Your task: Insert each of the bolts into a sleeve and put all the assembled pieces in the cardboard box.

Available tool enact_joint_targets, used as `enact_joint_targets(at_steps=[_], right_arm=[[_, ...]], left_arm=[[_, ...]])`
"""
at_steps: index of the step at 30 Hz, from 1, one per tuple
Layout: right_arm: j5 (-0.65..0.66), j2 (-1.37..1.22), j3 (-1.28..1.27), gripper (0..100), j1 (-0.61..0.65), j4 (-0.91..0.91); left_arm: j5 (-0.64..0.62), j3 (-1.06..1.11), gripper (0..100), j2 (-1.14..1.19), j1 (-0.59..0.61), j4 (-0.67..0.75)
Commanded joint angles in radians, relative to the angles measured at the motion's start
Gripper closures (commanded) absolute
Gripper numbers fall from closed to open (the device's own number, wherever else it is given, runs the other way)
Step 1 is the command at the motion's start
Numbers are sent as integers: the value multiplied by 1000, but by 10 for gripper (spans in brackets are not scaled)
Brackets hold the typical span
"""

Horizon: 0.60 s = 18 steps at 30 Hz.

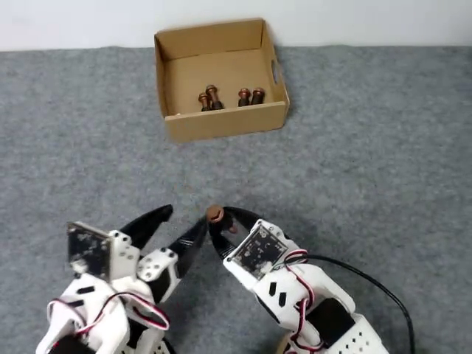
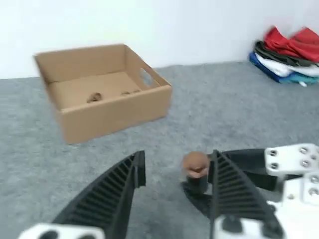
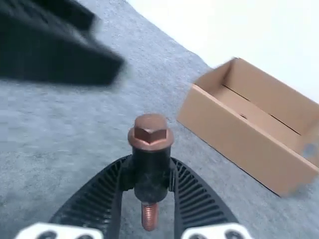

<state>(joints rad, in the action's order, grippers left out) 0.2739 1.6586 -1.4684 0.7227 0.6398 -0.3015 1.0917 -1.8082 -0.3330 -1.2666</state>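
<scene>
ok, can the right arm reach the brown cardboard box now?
Probably: only bare grey carpet lies between the cardboard box and the right gripper, shut on its sleeved copper bolt; the open left gripper sits aside.

No readable text, labels, numbers or signs anywhere.

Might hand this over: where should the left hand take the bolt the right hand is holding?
By the hex head, from the side: it stands clear above the right hand, which clamps the black sleeve. The left hand is open beside it.
</scene>
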Motion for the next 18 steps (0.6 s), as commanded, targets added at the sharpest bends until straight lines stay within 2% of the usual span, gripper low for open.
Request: enact_joint_targets(at_steps=[1,3,6,9,13,18], right_arm=[[-21,2,84,990,-114,-30],[-83,2,94,990,-206,-30],[-190,-1,152,990,-343,10],[-344,-36,290,991,-429,170],[-468,-183,499,991,-499,351],[-528,-421,743,991,-536,438]], left_arm=[[9,-42,895,-2,117,-3],[11,-30,994,-2,196,-5],[12,74,991,-2,296,-11],[43,232,996,-2,359,5],[196,381,996,-2,374,71],[327,501,995,-2,374,118]])
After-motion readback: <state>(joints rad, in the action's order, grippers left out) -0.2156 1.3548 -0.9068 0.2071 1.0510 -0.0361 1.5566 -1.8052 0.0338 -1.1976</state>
